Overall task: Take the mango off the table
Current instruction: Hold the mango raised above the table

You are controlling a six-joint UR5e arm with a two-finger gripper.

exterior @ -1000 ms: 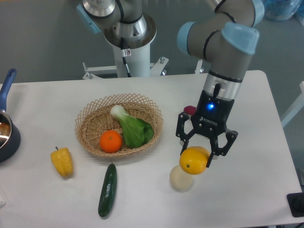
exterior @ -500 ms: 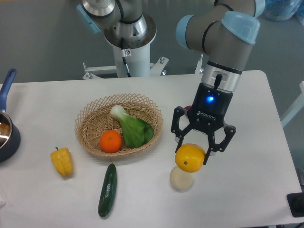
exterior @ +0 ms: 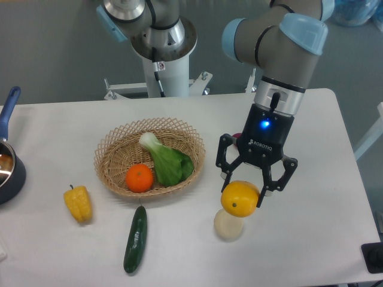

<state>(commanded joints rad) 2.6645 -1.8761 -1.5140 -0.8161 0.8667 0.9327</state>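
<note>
One black robot hand [exterior: 242,192] holds the smooth yellow-orange mango [exterior: 240,199] between its two fingers, up above the big white table [exterior: 311,227]. Under the mango sits a pale round thing [exterior: 227,226]. A woven basket [exterior: 114,156] nearby holds a round orange [exterior: 139,177] and a leafy green vegetable [exterior: 165,161]. A lumpy yellow pepper [exterior: 78,203] and a dark green cucumber [exterior: 136,239] lie on the table.

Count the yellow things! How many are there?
2: the mango in the gripper, and the pepper on the table left of the basket. The pale thing underneath is cream.
</note>
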